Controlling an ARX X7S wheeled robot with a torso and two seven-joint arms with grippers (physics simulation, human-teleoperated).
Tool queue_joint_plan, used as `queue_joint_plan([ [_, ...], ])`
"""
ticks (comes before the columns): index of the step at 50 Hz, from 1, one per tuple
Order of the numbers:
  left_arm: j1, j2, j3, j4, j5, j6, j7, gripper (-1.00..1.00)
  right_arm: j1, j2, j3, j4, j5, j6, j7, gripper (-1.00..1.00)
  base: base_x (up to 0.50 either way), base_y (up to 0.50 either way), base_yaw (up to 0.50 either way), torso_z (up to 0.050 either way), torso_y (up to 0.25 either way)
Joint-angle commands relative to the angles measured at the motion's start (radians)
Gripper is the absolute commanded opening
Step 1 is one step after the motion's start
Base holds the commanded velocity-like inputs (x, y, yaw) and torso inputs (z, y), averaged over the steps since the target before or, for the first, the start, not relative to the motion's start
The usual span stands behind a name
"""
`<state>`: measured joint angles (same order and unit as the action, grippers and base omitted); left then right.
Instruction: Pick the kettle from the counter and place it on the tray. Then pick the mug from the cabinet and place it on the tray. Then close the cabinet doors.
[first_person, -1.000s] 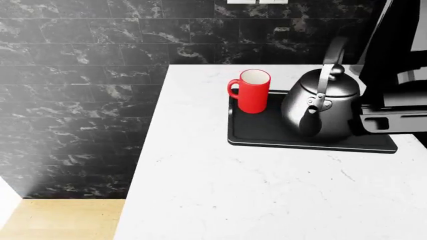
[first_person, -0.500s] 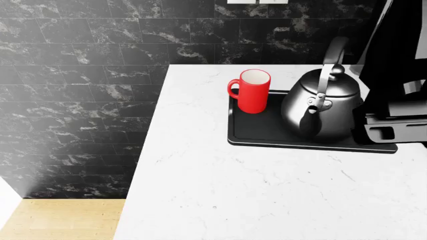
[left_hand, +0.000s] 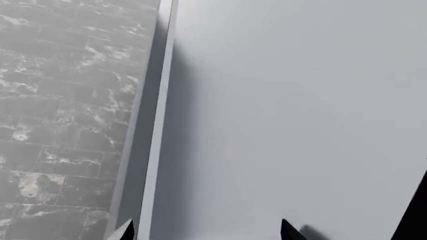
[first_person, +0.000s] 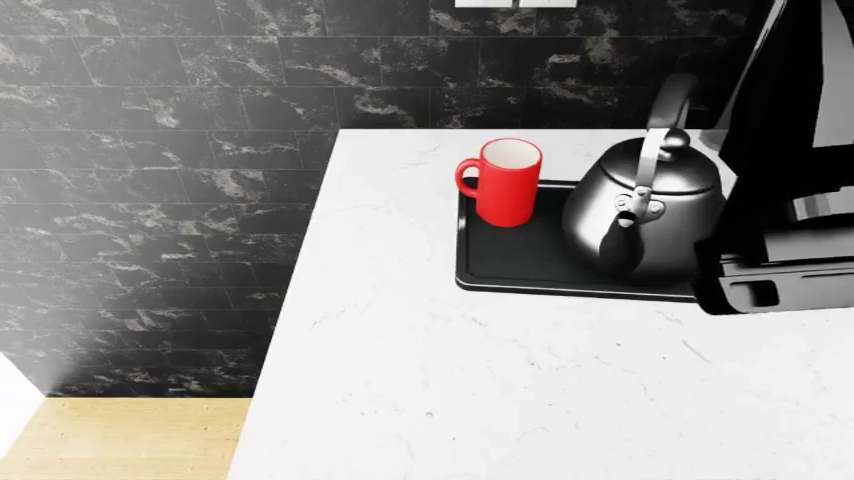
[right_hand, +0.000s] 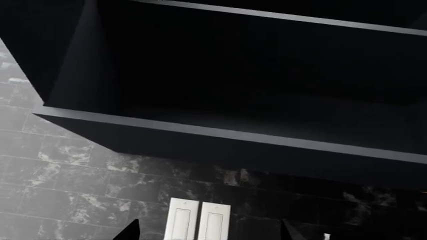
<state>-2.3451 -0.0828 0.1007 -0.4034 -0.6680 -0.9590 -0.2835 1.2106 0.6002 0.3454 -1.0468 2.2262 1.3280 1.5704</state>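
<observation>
The red mug stands upright at the tray's back left corner. Beside it on the same black tray sits the dark steel kettle, spout toward me. The tray rests on the white counter. In the left wrist view my left gripper is open, its fingertips wide apart before a pale grey cabinet door. My right gripper is open too, held below the dark, open cabinet with nothing between its fingers.
My right arm fills the head view's right edge and hides the tray's right end. Dark marble tiles cover the wall behind and left of the counter. Two white wall switches sit under the cabinet. Wood floor shows lower left.
In the head view my right arm's lower black part has shifted down and to the left, over the tray's right front corner. Mug, kettle and tray have not moved.
</observation>
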Motion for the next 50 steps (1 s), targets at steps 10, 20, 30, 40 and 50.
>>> queue_joint_plan([
  [10,0.024,0.073,0.248,-0.22,0.041,0.19,0.232,1.0,-0.006,0.017,0.061,0.0,0.066,-0.004,0.0,1.0,0.0,0.0,0.0,0.0,0.0],
  [20,0.148,0.076,0.348,-0.106,-0.057,0.148,0.192,1.0,0.009,0.049,0.053,0.0,0.08,-0.034,0.0,1.0,0.0,0.0,0.0,0.0,0.0],
  [30,0.2,0.075,0.48,-0.116,-0.139,0.198,0.159,1.0,0.008,0.047,0.071,0.0,0.092,-0.028,0.0,1.0,0.0,0.0,0.0,0.0,0.0],
  [40,0.215,0.075,0.623,-0.185,-0.108,0.202,0.072,1.0,-0.005,0.032,0.09,0.0,0.098,-0.001,0.0,1.0,0.0,0.0,0.0,0.0,0.0],
  [50,0.246,0.078,0.809,-0.221,-0.104,0.223,0.038,1.0,-0.028,0.011,0.134,0.0,0.121,0.032,0.0,1.0,0.0,0.0,0.0,0.0,0.0],
])
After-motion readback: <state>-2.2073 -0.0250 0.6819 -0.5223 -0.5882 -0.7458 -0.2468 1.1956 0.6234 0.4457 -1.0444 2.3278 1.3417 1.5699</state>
